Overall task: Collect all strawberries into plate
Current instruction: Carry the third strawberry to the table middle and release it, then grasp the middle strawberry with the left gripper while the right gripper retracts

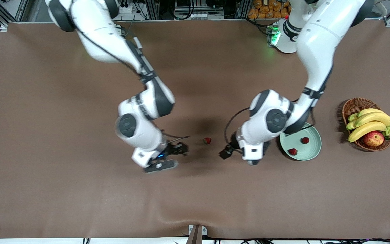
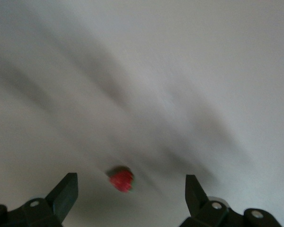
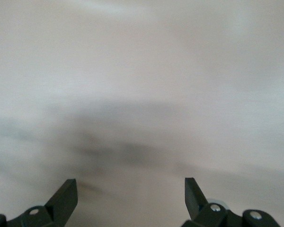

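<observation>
The last strawberry (image 1: 207, 140) on the desk (image 1: 63, 118) — soft, light — is best pinched gently at its sides by the left tool (image 2: 128, 194), spread wide and empty.

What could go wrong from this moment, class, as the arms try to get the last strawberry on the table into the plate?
1. The loose strawberry is tiny, so the open left hand might close off-centre and knock it away.
2. It lies between the left hand and the open right hand, so both arms reaching for it might collide.
3. The left arm hangs over the plate rim, so a low swing might nudge the plate and its two strawberries.
</observation>
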Tool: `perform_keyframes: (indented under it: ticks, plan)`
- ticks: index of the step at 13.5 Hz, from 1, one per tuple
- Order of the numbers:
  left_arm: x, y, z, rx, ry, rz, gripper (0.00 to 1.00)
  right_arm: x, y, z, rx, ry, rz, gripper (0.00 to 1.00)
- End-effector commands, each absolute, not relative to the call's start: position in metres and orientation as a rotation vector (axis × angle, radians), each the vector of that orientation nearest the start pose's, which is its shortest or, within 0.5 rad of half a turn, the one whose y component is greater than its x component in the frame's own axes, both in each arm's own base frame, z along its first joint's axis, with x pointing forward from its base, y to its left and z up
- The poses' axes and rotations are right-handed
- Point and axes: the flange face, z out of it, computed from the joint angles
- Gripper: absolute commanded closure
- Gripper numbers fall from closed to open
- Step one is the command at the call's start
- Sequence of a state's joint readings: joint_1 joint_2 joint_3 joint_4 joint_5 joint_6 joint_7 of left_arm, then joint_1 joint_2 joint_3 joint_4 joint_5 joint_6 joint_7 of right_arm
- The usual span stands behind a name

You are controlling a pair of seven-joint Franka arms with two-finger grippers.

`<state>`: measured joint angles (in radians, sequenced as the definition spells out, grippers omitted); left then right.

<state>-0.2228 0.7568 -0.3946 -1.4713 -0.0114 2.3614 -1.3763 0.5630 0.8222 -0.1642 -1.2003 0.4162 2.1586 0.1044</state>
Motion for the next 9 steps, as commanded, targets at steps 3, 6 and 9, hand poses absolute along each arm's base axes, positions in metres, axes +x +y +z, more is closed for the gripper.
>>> perform_keyframes:
  ticks: [3, 6, 9]
  plan:
    - [0.608, -0.441, 0.227, -3.119, -1.437, 0.167, 0.13, 0.703, 0.202, 0.369, -2.905, -0.244, -0.042, 0.00]
    - [0.595, -0.450, 0.214, -3.109, -1.367, 0.160, 0.25, 0.670, 0.125, 0.418, -2.995, -0.220, -0.058, 0.00]
    - [0.592, -0.449, 0.202, -3.107, -1.301, 0.137, 0.35, 0.629, 0.058, 0.465, -3.053, -0.166, -0.013, 0.00]
